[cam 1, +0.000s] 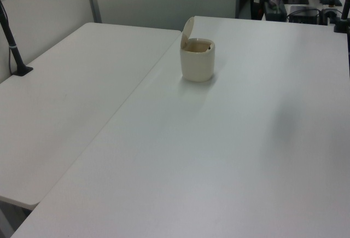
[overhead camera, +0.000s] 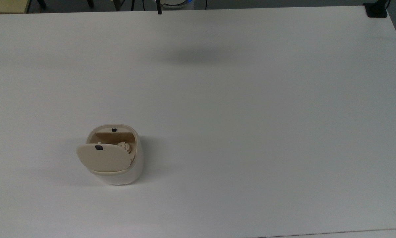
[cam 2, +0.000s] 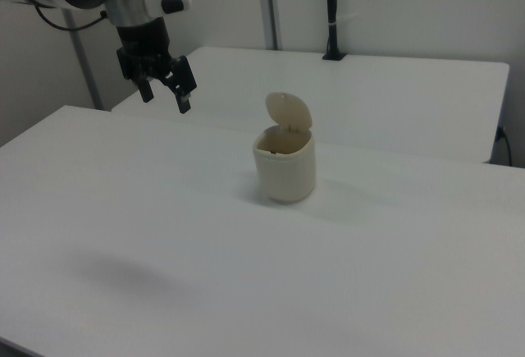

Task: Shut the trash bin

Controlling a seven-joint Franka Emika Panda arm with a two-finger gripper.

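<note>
- Trash bin (cam 2: 285,168): small cream-beige bin with a rounded-square body, stood upright on the white table (cam 2: 394,258). In the top view it sat toward the top view's lower left, well in from the table edges.
- Lid (cam 2: 289,112): flat, rounded-square, hinged at one side of the rim and raised steeply, so the bin mouth lay open. In the top view the lid (overhead camera: 104,157) covered the near half of the opening, its small black latch mark at the free edge; a matching black mark sat on the far rim.
- Contents: a crumpled pale wad (overhead camera: 125,146) was visible inside the open mouth.
- End effector (cam 2: 165,94): held in the air above the table, fingers pointing down and spread apart, nothing between them. It touched neither bin nor table.
- Governing relation: in the right view the bin stood to the right view's right of the end effector and lower, with clear table between them; the two were well apart. The raised lid's top edge sat at about the height of the fingertips in that view.
- Lid axis: the lid stood close to upright; in the right view it rose from the rim's far side, and its hinge line could not be made out there.
- Judgement, step in hand: approach not yet made; the lid was untouched and the task wholly undone.
- Judgement, next move: the end effector would probably need to travel across toward the bin, come behind or above the lid's free edge, and press it down toward the far-rim latch.
- Judgement, risk: the bin looked light, so a sideways shove might slide or tip it.
</note>
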